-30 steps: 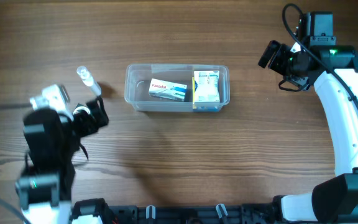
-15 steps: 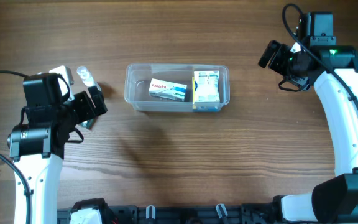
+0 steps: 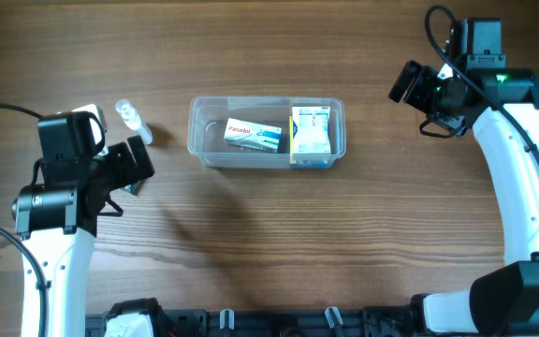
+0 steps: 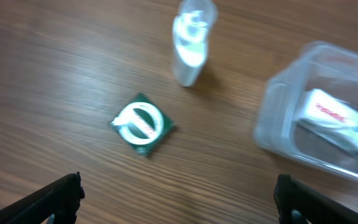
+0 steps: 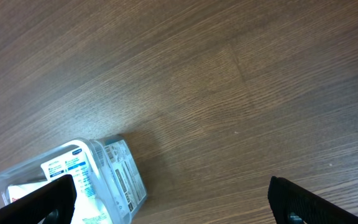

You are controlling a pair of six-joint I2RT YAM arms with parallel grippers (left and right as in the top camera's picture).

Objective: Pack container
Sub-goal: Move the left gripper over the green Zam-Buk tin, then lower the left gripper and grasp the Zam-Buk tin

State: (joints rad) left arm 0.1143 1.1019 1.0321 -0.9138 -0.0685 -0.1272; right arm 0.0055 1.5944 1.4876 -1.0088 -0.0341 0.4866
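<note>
The wooden bench (image 3: 269,243) carries everything. On it, the clear container (image 3: 210,133) lies between the two arms. It is ahead and to the right of the left gripper (image 4: 178,202), and low on the left in the right wrist view, near one finger of the right gripper (image 5: 173,202). I think this middle position was chosen so that both arms can reach the container.

Both grippers are spread wide and hold nothing. The right gripper hangs well apart from the loose things, so I judge it is only waiting. The left gripper hovers above the bench with its fingers apart, which suits a grasp from above.

Two items are already packed in the container. A Panadol box (image 3: 253,136) lies flat near the middle. A white and blue box (image 3: 311,131) is pushed against the far end and seems to stand on its side (probably to save floor space).

Two things are not yet packed. A small clear bottle (image 4: 191,43) stands upright far ahead of the left gripper. A green sachet (image 4: 142,124) with a white ring lies flat, nearer to the gripper and a little left of the middle between its fingers. I judge that the sachet is the next thing to take. Because it is thin and flat, it may slip out of the gripper.
</note>
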